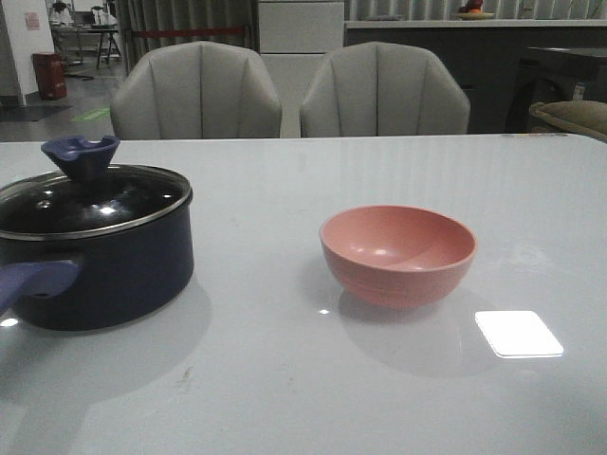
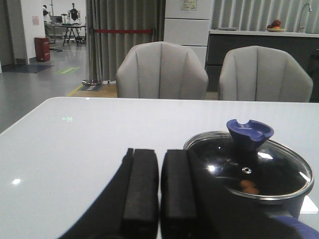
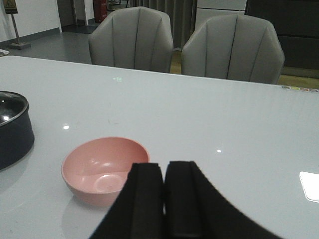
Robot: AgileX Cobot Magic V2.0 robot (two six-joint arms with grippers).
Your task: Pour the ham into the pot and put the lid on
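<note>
— What sits closest to the front camera?

— The pot (image 1: pixel 95 261), on the white table, at the left edge of the front view. It is dark and round, and its blue-purple handle (image 1: pixel 33 282) sticks out toward the viewer and off to the left.

— Is it covered?

— Yes. The glass lid (image 1: pixel 90 201) lies flat on the rim, metal edge all round, with the dark blue notched knob (image 1: pixel 80 156) upright on top.

— And the ham?

— Inside the pot. From the left wrist camera a few small orange slices (image 2: pixel 248 186) show through the glass, just under the knob.

— The pink bowl?

— The bowl (image 1: pixel 398 254) stands upright to the right of the pot, well apart from it. The right wrist camera shows nothing lying in it.

— What are the arms doing?

— Neither appears in the front view. The left gripper (image 2: pixel 159 191) has its two black fingers pressed together, only a thin slit between them, holding nothing, with the pot just beyond. The right gripper (image 3: pixel 163 196) is likewise closed up and holding nothing, near the bowl.

— Anything behind?

— Two grey chairs (image 1: pixel 196 92) along the table's far side.
</note>
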